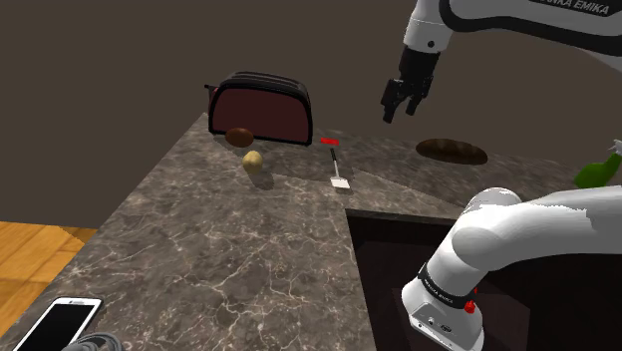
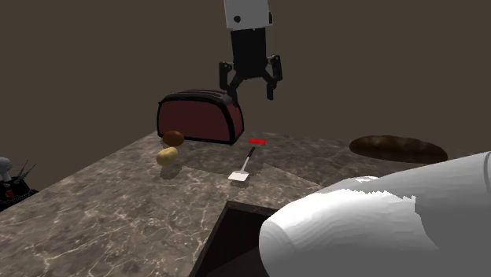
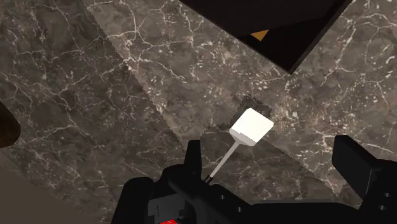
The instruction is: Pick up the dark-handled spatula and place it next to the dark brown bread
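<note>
The countertop (image 1: 199,249) reads as dark polished stone, marble-like, white-veined with a soft sheen, and the floor (image 1: 40,261) beside it is warm orange wood. The toaster (image 1: 261,112) shows a smooth, slightly glossy dark-red side between black ends, while the bread (image 1: 452,151) looks matt and rough-crusted. The spatula (image 3: 249,127) carries a plain matt white blade on a thin pale shaft, the gripper (image 1: 401,112) is matt black, the arm (image 1: 528,234) smooth glossy white.
</note>
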